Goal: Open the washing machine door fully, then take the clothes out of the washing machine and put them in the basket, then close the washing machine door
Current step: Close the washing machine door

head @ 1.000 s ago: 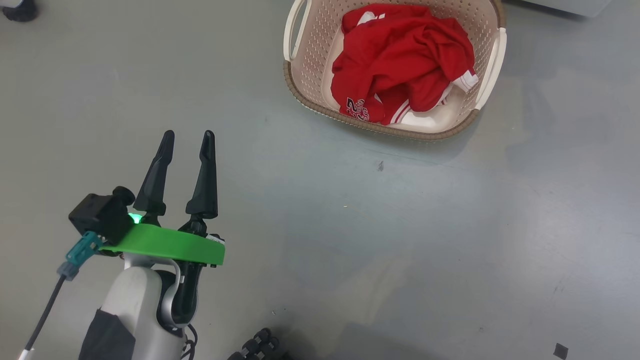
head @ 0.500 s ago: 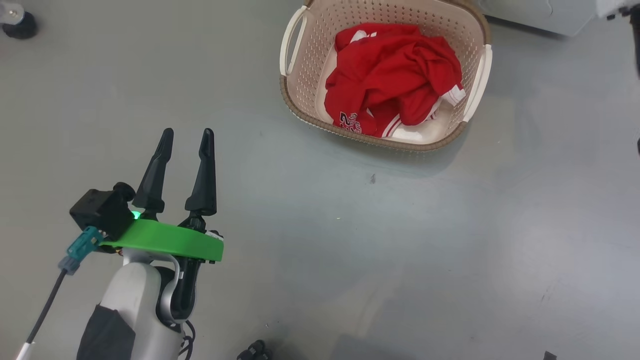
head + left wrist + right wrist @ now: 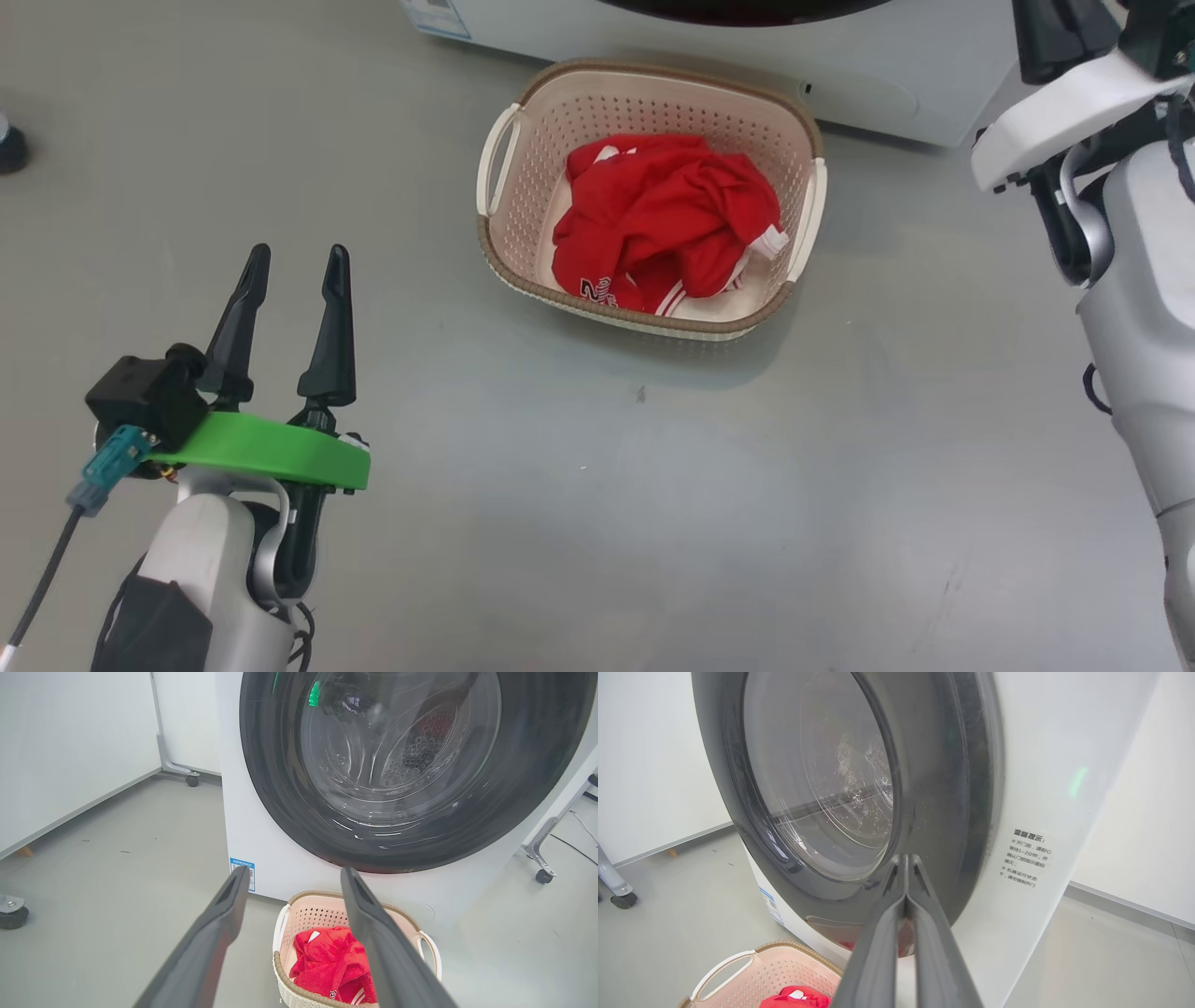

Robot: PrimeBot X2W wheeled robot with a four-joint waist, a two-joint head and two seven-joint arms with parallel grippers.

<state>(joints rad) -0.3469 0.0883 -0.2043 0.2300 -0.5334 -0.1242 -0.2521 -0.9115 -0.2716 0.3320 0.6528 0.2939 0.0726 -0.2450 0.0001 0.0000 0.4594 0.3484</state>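
A pale label (image 3: 1024,858) on the washing machine (image 3: 1045,765) carried Chinese print headed 温馨提示 (the smaller lines beneath were hard to make out). Its blue sticker (image 3: 243,872) was too small to read. Dark, white-edged characters (image 3: 599,291) on the clothes (image 3: 663,205) seemingly began with a 2.

Right end effector (image 3: 905,859) fingers pressed together, tips at washing machine door (image 3: 817,788) black rim; basket (image 3: 784,973) with red clothes (image 3: 796,997) lower left.
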